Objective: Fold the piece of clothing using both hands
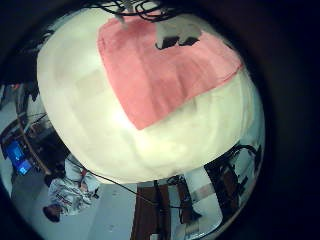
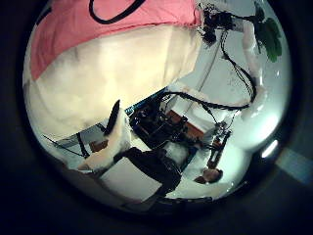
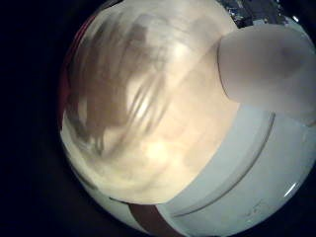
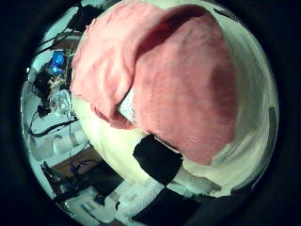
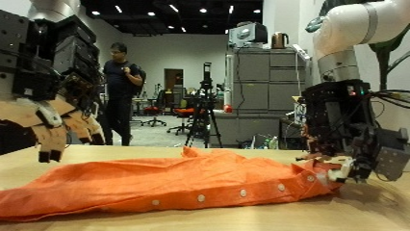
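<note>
The orange garment (image 5: pixel 180 183) lay bunched on the table (image 5: pixel 371 214), no print legible; right hand (image 5: pixel 344 144) pinched its end (snaps alongside), left hand (image 5: pixel 51 115) hung relaxed above

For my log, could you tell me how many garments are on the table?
1: an orange cloth garment spread across the wooden table, between the left hand and the right hand. Nothing suggests another underneath.

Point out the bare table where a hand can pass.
Bare table lies in front of the orange garment, and beyond it near the left hand. It is crowded at the garment's end by the right hand.
</note>
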Motion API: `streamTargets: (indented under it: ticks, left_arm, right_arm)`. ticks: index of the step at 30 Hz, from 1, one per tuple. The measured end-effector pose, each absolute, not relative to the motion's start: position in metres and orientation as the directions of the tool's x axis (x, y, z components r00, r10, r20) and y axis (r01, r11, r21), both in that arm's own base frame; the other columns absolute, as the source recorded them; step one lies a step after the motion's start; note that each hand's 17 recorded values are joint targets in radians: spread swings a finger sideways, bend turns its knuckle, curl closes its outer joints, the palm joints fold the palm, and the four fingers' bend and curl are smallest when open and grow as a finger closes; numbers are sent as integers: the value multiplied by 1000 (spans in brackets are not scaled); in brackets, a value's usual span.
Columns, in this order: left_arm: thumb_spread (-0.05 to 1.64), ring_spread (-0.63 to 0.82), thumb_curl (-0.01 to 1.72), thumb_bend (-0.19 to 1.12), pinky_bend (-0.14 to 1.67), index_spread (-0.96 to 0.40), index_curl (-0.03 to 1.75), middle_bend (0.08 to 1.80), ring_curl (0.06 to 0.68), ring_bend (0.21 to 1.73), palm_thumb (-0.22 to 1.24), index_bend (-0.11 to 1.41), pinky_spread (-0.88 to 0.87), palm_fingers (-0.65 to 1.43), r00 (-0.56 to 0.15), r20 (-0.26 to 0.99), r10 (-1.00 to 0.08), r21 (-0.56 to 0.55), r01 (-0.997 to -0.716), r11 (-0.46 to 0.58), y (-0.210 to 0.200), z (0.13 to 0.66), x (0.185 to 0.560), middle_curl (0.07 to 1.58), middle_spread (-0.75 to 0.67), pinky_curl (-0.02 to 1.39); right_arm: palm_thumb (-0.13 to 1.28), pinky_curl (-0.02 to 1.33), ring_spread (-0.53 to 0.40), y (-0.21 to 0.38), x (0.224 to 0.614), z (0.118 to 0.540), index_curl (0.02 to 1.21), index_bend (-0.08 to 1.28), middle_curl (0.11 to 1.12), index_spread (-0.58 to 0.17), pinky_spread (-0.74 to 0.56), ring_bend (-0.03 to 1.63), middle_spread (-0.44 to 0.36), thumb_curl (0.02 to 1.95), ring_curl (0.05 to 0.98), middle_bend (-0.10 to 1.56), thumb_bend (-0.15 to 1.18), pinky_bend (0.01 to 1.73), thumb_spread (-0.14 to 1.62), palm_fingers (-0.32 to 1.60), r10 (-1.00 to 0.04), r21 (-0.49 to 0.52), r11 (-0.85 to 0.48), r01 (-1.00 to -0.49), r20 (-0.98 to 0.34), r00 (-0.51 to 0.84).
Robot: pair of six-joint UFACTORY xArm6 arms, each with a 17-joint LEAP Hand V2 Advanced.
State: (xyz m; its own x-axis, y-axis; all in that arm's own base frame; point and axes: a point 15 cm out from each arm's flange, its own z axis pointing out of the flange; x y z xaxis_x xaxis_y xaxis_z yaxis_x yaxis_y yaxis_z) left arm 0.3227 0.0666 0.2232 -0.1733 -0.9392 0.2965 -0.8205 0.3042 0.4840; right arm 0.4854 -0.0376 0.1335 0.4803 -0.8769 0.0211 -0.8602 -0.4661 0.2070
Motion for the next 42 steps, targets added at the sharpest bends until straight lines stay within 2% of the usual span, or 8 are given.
streamTargets:
  ticks: [4, 6, 12, 16, 21, 30, 38, 42]
  left_arm:
    - [1097, 589, 378, -21, 260, 81, 253, 173, 212, 393, 559, 150, 529, -61, -176, 296, -939, 480, -822, 305, 67, 225, 323, 235, 388, 318]
    - [1097, 589, 377, -21, 260, 81, 253, 173, 212, 393, 559, 150, 529, -61, -175, 294, -940, 480, -823, 304, 67, 225, 323, 235, 384, 319]
    - [1097, 589, 377, -21, 258, 81, 255, 173, 212, 391, 559, 151, 529, -60, -177, 292, -940, 476, -826, 304, 67, 228, 322, 234, 380, 319]
    - [1097, 589, 377, -21, 257, 81, 256, 174, 212, 390, 559, 150, 529, -58, -178, 290, -940, 475, -827, 303, 67, 229, 323, 236, 380, 319]
    - [1097, 589, 377, -21, 256, 81, 256, 173, 212, 389, 559, 152, 529, -58, -182, 289, -940, 468, -830, 305, 66, 231, 323, 237, 380, 320]
    - [1097, 589, 376, -21, 254, 80, 260, 173, 213, 387, 559, 153, 529, -57, -182, 288, -940, 463, -833, 303, 68, 236, 321, 237, 379, 320]
    - [1097, 589, 376, -21, 251, 76, 264, 173, 213, 384, 559, 154, 529, -54, -170, 284, -944, 460, -839, 289, 83, 241, 316, 236, 377, 320]
    - [1097, 589, 376, -21, 250, 76, 265, 173, 213, 383, 559, 154, 529, -53, -153, 281, -947, 456, -847, 272, 97, 243, 311, 236, 378, 321]
  right_arm:
    - [496, 309, -128, -34, 473, 129, 263, 175, 373, -219, -58, 664, -52, 290, 306, 355, 9, 310, 1153, 652, -865, 269, -485, -832, -5, 502]
    - [593, 306, -170, -33, 464, 126, 260, 178, 379, -230, -132, 721, -102, 314, 311, 381, 34, 360, 1135, 803, -860, 307, -492, -815, -25, 510]
    - [772, 365, -250, -30, 456, 124, 308, 226, 448, -276, -429, 833, -106, 379, 370, 534, 47, 614, 1080, 1246, -847, 337, -512, -790, -46, 529]
    - [839, 413, -260, -27, 455, 130, 382, 379, 510, -304, -525, 923, -116, 414, 415, 698, 28, 739, 1041, 1398, -838, 337, -525, -782, -44, 544]
    - [953, 454, -235, -32, 438, 139, 494, 638, 563, -282, -541, 1044, -108, 462, 463, 848, 30, 829, 1006, 1435, -828, 403, -528, -748, -46, 559]
    - [1137, 593, -194, -77, 413, 169, 629, 969, 655, -243, -400, 1216, -100, 599, 542, 1118, 94, 1100, 1010, 1316, -861, 385, -482, -787, -42, 507]
    - [1131, 706, -215, -117, 397, 211, 691, 1099, 720, -226, -317, 1324, -112, 709, 623, 1282, 95, 1234, 1040, 1150, -881, 320, -452, -832, -13, 474]
    - [1125, 740, -220, -121, 383, 230, 706, 1120, 730, -223, -297, 1340, -111, 752, 648, 1318, 92, 1245, 1050, 1119, -879, 329, -458, -826, -29, 475]
